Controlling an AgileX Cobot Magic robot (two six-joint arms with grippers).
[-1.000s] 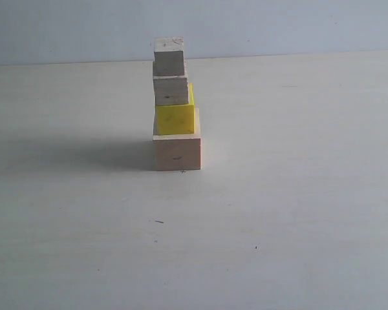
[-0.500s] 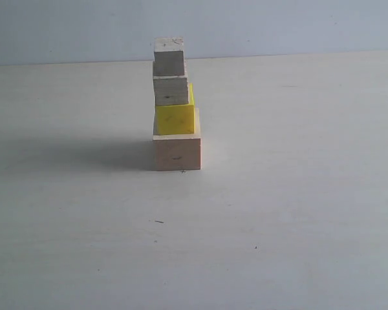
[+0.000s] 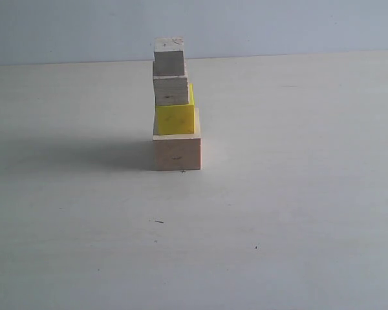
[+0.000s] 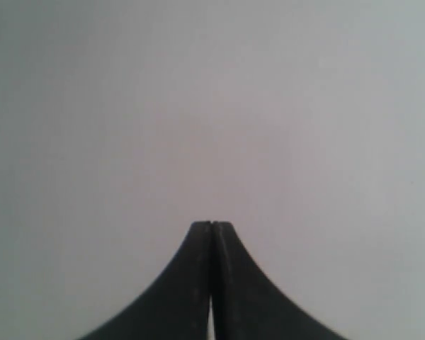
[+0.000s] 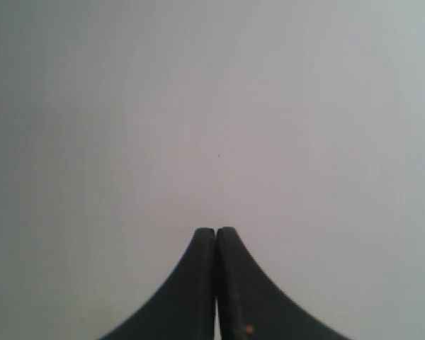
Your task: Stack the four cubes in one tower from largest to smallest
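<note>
Pale tabletop [image 3: 297, 213] is filling most of the exterior view, with a bluish-grey wall [image 3: 278, 26] running along its far edge. One tower [image 3: 175, 103] is standing left of centre, made of four cubes stacked one on another. The largest pale wood cube [image 3: 177, 154] is sitting on the table at the bottom. One yellow cube [image 3: 175, 120] is resting on it, one medium bare wood cube [image 3: 171, 91] is resting on the yellow one, and the smallest bare wood cube [image 3: 169, 58] is topping the column. Their left faces are lining up closely, so the steps are showing on the right side only. One soft shadow [image 3: 77, 155] is stretching left from the base, and two tiny dark specks [image 3: 158, 221] are lying on the near part of the table.

Two grippers are appearing, one in each wrist view. The left gripper [image 4: 211, 225] is keeping its black jaws pressed together with nothing between them, and the right gripper [image 5: 216, 231] is doing the same. Only the fingertips are showing; the rest of each gripper is being cut off at the frame edge, and behind them a plain pale surface is offering no detail to place them by. The far sides of the cubes are facing away from the camera.

Compared with one second ago, the tower is standing exactly where it was, and nothing in the exterior view is shifting.
</note>
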